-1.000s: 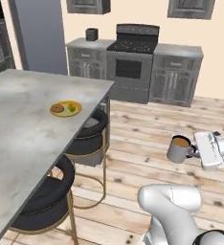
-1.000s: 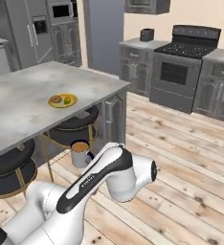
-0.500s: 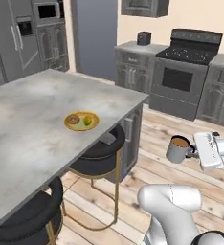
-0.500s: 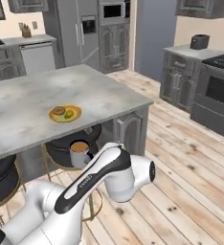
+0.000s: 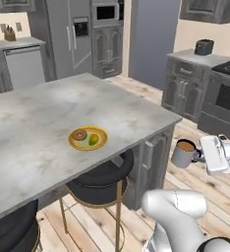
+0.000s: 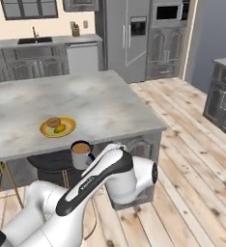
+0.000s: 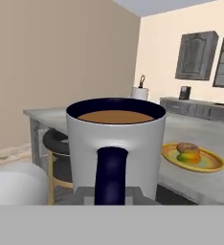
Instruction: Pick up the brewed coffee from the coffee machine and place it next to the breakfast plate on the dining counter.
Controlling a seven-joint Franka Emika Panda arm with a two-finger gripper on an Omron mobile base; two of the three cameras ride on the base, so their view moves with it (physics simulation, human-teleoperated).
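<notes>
The brewed coffee (image 5: 185, 153) is held upright by its handle in the closed gripper (image 5: 201, 156), right of the dining counter (image 5: 33, 133).

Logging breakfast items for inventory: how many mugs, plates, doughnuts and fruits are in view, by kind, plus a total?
Mugs: 1, the brewed coffee, off the dining counter
Plates: 1, the breakfast plate
Doughnuts: 1, doughnut
Fruits: 1, fruit
Total: 4
</notes>
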